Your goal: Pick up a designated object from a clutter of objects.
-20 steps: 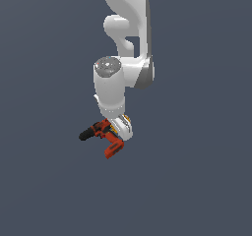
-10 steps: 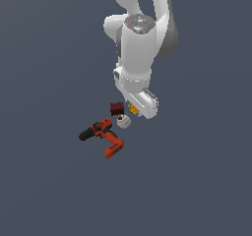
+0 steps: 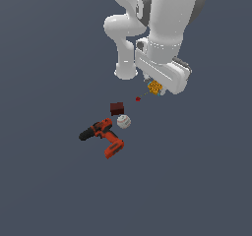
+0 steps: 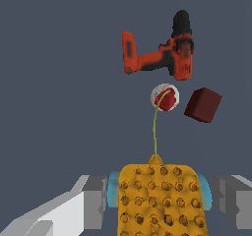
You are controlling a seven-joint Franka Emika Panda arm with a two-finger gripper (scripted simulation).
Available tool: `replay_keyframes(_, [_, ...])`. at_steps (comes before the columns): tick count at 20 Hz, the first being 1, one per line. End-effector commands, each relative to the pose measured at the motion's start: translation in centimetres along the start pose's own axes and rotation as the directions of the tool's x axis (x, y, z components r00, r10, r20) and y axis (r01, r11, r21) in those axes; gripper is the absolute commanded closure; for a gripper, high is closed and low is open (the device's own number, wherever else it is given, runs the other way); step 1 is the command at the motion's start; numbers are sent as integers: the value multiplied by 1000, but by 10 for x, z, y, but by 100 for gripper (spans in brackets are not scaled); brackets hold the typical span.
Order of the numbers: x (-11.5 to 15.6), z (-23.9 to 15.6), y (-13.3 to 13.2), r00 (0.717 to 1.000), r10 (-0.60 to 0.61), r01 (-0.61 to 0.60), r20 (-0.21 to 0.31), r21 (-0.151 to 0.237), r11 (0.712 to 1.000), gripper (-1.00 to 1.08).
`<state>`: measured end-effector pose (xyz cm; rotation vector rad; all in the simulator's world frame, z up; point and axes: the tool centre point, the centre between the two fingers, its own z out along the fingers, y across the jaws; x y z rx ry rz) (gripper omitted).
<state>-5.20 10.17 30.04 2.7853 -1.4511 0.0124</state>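
The designated object [image 3: 155,87] is a yellow-orange block with a dotted grid surface and light blue at its sides. It hangs in my gripper [image 3: 155,89], above and to the exterior view's right of the clutter of objects. In the wrist view my gripper [image 4: 160,203] is shut on the designated object [image 4: 160,200], with a grey finger [image 4: 93,203] against each blue side. The rest of the clutter lies below: a red-and-black power drill [image 3: 103,135], a white ball [image 3: 123,121] and a dark red cube [image 3: 116,108].
A tiny red dot [image 3: 138,99] shows between the cube and the held item. In the wrist view a thin yellow line runs from the held item to a red spot [image 4: 166,100] over the white ball [image 4: 158,93]. The floor is plain dark grey.
The arm has risen and swung to the exterior view's right, carrying the yellow-orange item up and away from the drill, ball and cube, which stay in place.
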Motion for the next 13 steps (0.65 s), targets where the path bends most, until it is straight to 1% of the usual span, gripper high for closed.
replay_keyframes(1, [-16, -16, -3, 1000, 1, -1, 2, -2, 1000, 108])
replay_keyframes(7, [-40, -42, -10, 1000, 1, -1, 5, -3, 1000, 108])
replay_keyframes(13, [-46, -49, -13, 1000, 1, -1, 7, -3, 1000, 108])
